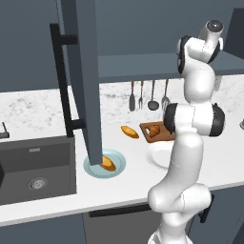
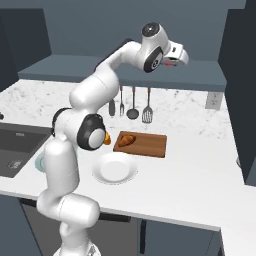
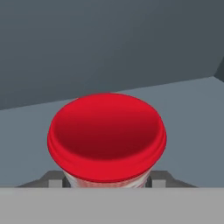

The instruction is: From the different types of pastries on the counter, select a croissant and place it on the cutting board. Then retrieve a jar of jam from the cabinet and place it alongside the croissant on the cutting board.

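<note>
Grey cabinet shelf bears red-lidded jar of jam, pale-bodied.

arm: rises from base, elbow bent, upper link reaching high and forward | wrist: roughly level at the top of the reach | gripper: one dark fingertip on each flank of the jar of jam, closed on it

Marble backsplash — hanging utensils

White plate, blue plate, hanging utensils.
</note>
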Controlling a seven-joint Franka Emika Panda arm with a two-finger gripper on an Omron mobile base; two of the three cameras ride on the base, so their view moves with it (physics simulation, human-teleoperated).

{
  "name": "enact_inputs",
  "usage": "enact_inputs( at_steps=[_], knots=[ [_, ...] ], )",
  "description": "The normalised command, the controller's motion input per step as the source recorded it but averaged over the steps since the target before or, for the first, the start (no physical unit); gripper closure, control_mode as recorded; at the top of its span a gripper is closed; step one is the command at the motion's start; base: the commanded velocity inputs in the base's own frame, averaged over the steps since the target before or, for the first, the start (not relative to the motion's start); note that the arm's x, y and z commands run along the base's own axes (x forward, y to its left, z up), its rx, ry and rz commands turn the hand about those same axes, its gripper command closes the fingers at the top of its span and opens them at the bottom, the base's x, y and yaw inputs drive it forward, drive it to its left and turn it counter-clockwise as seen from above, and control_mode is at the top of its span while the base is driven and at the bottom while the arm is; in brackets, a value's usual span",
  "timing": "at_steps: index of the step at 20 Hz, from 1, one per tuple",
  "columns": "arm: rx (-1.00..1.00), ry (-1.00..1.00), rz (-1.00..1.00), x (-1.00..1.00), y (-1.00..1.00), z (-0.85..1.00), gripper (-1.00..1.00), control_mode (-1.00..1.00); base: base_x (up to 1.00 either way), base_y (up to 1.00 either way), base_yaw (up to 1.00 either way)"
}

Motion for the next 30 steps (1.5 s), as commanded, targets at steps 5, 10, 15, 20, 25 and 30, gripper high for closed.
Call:
enact_inputs(
  at_steps=[5,10,15,20,25,30],
  knots=[
    [-0.09,-0.15,0.05,-0.90,0.00,0.02,1.00,-1.00,0.00,0.00,0.00],
    [-0.06,-0.11,0.07,-1.00,0.00,0.00,1.00,-1.00,0.00,0.00,0.00],
    [-0.01,-0.03,0.02,-1.00,0.00,0.01,1.00,-1.00,0.00,0.00,0.00],
    [0.00,0.14,-0.04,-1.00,0.06,0.11,1.00,-1.00,0.00,0.00,0.00],
    [0.00,0.31,-0.05,-1.00,0.11,0.16,1.00,-1.00,0.00,0.00,0.00],
    [0.00,0.09,0.00,-1.00,0.11,0.10,1.00,-1.00,0.00,0.00,0.00]
  ],
)
